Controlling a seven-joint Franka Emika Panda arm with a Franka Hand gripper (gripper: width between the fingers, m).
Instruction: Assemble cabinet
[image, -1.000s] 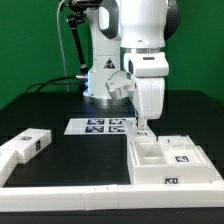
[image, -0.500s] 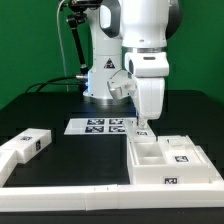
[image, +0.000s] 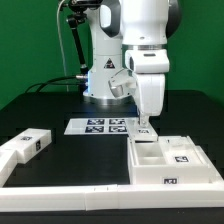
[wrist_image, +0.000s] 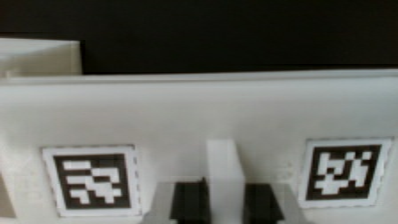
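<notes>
One claw (image: 147, 127), pinched narrow on the thin upright fin of a separate white tagged piece, stood directly above it; shell's long axis ran sideways.

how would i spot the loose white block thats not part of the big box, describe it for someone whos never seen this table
Start at the black table and go to the exterior view's left edge, well away from the gripper and the open box shell. The small white block lies there alone beside the rail, one black-and-white tag on its side.
</notes>
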